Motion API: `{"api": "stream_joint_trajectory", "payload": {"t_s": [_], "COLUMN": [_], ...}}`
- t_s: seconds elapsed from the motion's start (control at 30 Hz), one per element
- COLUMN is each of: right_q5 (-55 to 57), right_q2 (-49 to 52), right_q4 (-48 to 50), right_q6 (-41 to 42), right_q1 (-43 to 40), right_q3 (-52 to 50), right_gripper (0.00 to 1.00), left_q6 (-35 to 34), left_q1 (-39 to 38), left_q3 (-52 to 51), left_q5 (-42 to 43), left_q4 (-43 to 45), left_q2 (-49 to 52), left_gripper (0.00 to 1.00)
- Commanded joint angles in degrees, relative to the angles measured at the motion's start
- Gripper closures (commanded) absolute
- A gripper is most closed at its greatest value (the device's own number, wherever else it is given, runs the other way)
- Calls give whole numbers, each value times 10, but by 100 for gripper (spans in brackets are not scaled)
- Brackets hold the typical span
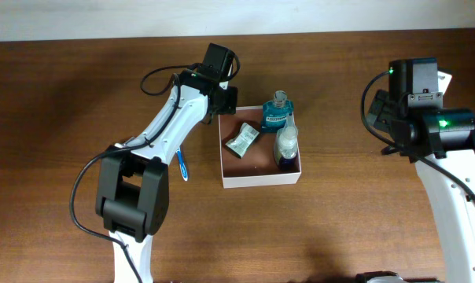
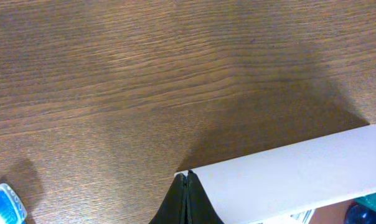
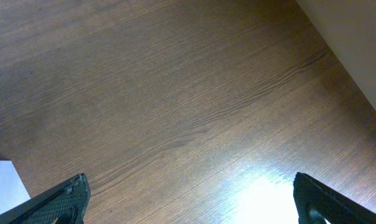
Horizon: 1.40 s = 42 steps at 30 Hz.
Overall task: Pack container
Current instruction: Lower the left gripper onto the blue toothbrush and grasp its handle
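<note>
The container (image 1: 261, 181) is sitting mid-counter, between the two arms, and the left hand (image 1: 224, 101) is sitting right at its far left corner. In the left wrist view those fingers are pressing fully together, tips touching the end of the white wall. Whether they are pinching the wall itself, I cannot tell.

The right hand (image 3: 189, 186) is hanging with its fingers spread wide over bare counter (image 1: 64, 118), holding nothing, well apart from the container on the right side.

Inside the container a green-white packet (image 1: 241, 141) and two bottles (image 1: 277, 116) are lying already. One slim blue-and-white item (image 1: 182, 163) is waiting outside, just beside the container's left wall, close under the left arm. Its long axis is running roughly along that wall.

So the left arm is looking much the nearer one, for steadying the container or for fetching that last piece.
</note>
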Motion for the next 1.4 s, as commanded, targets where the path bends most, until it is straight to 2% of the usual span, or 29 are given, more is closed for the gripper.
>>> {"api": "stream_joint_trajectory", "payload": {"t_s": [0.0, 0.03, 0.07, 0.13, 0.17, 0.27, 0.37, 0.47, 0.6, 0.8, 0.83, 0.9, 1.13, 1.27, 1.37], "right_q5": [9, 9, 9, 9, 9, 9, 9, 9, 9, 9, 9, 9, 9, 9, 9], "right_q2": [0, 0, 0, 0, 0, 0, 0, 0, 0, 0, 0, 0, 0, 0, 0], "right_q4": [2, 2, 2, 2, 1, 1, 1, 2, 1, 1, 1, 2, 1, 2, 1], "right_q6": [1, 1, 1, 1, 1, 1, 1, 1, 1, 1, 1, 1, 1, 1, 1], "right_q1": [-3, -3, -3, -3, -3, -3, -3, -3, -3, -3, -3, -3, -3, -3, -3], "right_q3": [5, 5, 5, 5, 5, 5, 5, 5, 5, 5, 5, 5, 5, 5, 5], "right_gripper": [1, 1, 1, 1, 2, 1, 1, 1, 1, 1, 1, 1, 1, 1, 1], "left_q6": [9, 9, 6, -2, -21, -41, -41, -41, -41, -43, -46, -67, -71, -85, -85], "left_q1": [16, 31, 50, 70, 91, 132, 152, 156, 151, 151, 151, 151, 144, 125, 113], "left_q3": [16, 28, 37, 40, 40, 28, -17, -105, -183, -193, -193, -193, -193, -193, -193], "left_q5": [-84, -117, -116, -103, -85, -26, 3, 50, 69, 69, 69, 70, 70, 19, 17], "left_q4": [-4, -15, -31, -52, -79, -144, -141, -73, -3, -7, -7, -14, -45, -43, -47], "left_q2": [3, 2, -3, -10, -13, -13, -13, -13, -13, -13, -13, -13, -27, -57, -61], "left_gripper": [93, 56, 20, 13, 13, 4, 4, 6, 10, 11, 17, 22, 21, 21, 21]}}
